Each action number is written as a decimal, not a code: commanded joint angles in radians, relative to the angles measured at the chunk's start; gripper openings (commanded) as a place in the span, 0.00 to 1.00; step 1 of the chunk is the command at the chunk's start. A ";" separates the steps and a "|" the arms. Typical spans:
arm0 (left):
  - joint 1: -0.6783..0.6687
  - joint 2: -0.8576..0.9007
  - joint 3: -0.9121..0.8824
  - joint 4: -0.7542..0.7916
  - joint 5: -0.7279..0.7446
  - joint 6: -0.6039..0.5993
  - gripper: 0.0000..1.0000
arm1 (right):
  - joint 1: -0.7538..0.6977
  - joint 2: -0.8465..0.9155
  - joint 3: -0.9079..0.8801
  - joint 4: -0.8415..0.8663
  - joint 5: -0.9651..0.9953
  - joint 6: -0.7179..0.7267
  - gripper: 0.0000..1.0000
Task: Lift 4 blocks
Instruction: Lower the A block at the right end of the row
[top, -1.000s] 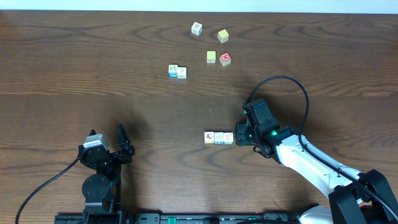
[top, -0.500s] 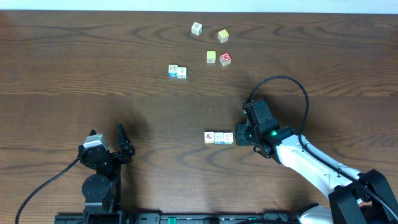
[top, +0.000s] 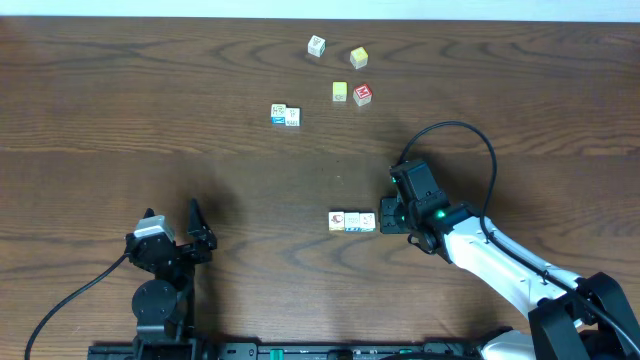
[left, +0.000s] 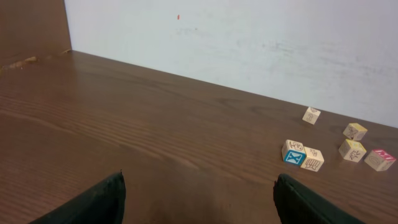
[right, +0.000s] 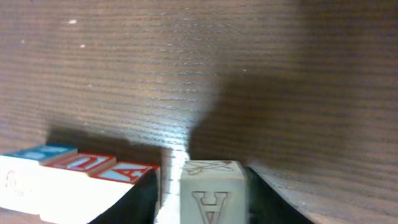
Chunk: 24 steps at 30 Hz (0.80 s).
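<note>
Dark wood counter (top: 120, 100) carries three blocks (top: 352, 221) in a touching row right of centre. The right pincer (top: 384, 218) straddles a fourth block (right: 211, 186), marked A, at the row's end nearest its arm, probably so that it can be added to the row; whether its jaws press that cube or stand just clear I cannot tell. Parked near left, the left pincer (left: 199, 182) gapes wide on nothing, well apart from the other cubes (top: 340, 92) farther back, and against the overhead views a moment earlier nothing has visibly shifted.
</note>
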 joint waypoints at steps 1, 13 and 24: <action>0.004 -0.002 -0.024 -0.032 -0.005 0.002 0.76 | 0.008 0.009 0.001 0.002 0.011 -0.001 0.39; 0.004 -0.002 -0.024 -0.032 -0.005 0.002 0.76 | 0.008 0.009 0.001 -0.001 0.011 -0.001 0.72; 0.004 -0.002 -0.024 -0.032 -0.005 0.002 0.77 | 0.008 0.009 0.001 -0.006 0.010 0.000 0.61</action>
